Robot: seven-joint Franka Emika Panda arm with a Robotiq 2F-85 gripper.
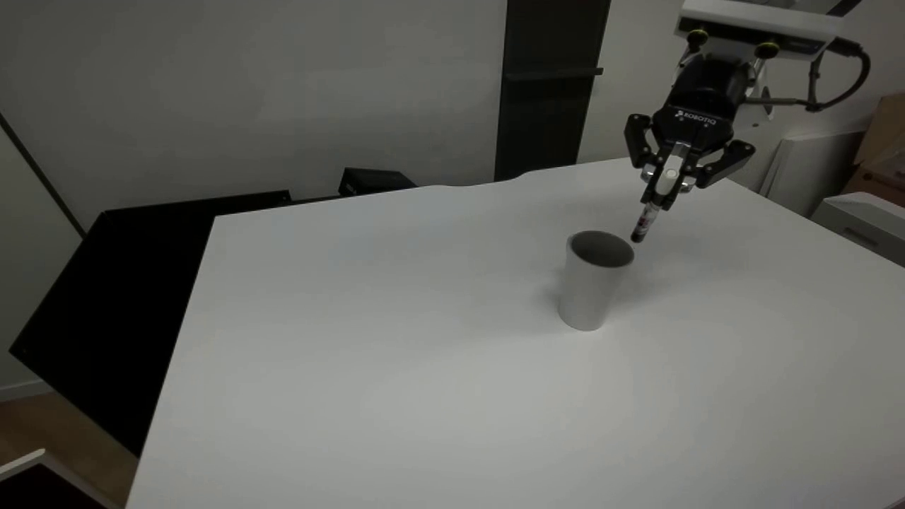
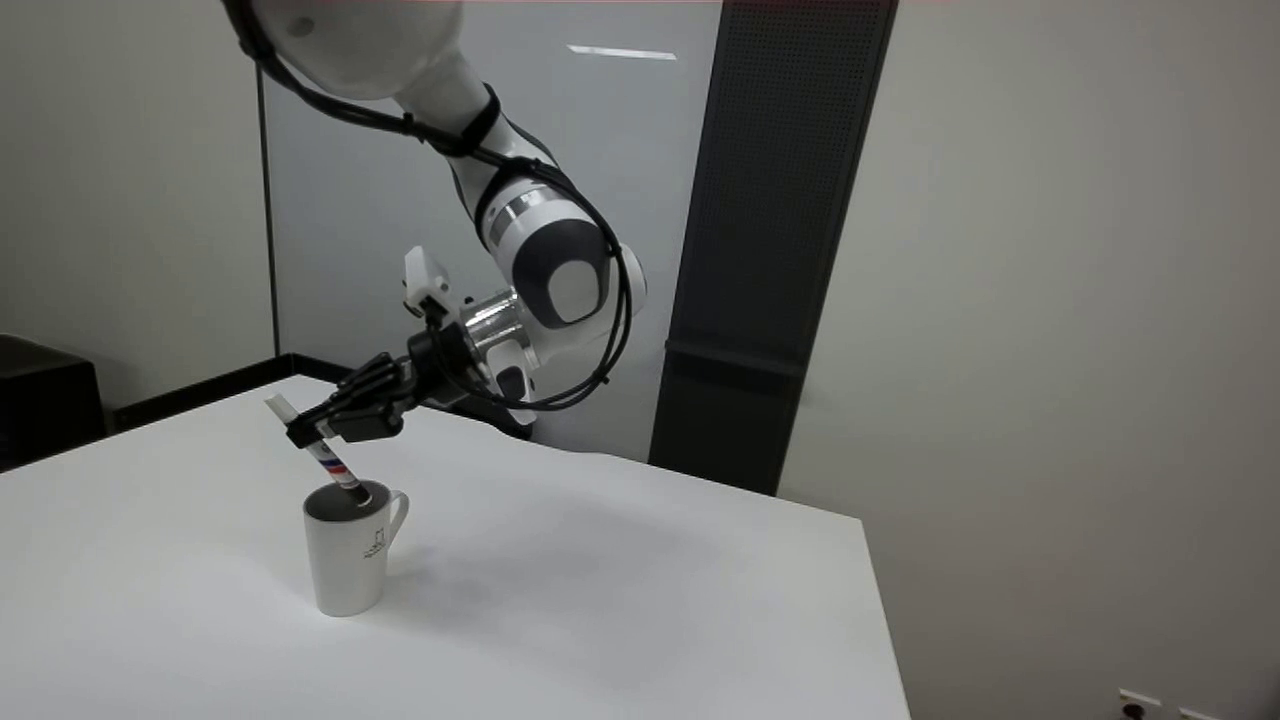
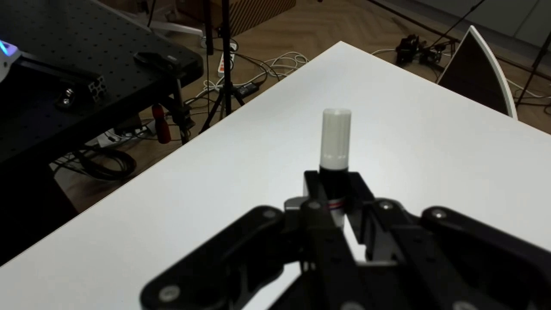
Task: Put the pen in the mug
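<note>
The pen (image 1: 646,219) has a white end, a black band, a white barrel with red and blue stripes, and a dark lower tip. My gripper (image 1: 659,201) is shut on it and holds it tilted above the table. The pen also shows in an exterior view (image 2: 333,462) and in the wrist view (image 3: 335,140). The light-grey mug (image 1: 591,295) stands upright. In an exterior view the pen's tip overlaps the dark opening of the mug (image 2: 345,565), whose handle shows there. In an exterior view the tip is just beside the rim, apart from it. The mug is out of the wrist view.
The white table (image 1: 396,339) bears the mug. In the wrist view a black bench (image 3: 107,56), a tripod (image 3: 227,56) and cables (image 3: 275,64) are beyond the table's edge. White and brown boxes (image 1: 870,219) are beside the table in an exterior view.
</note>
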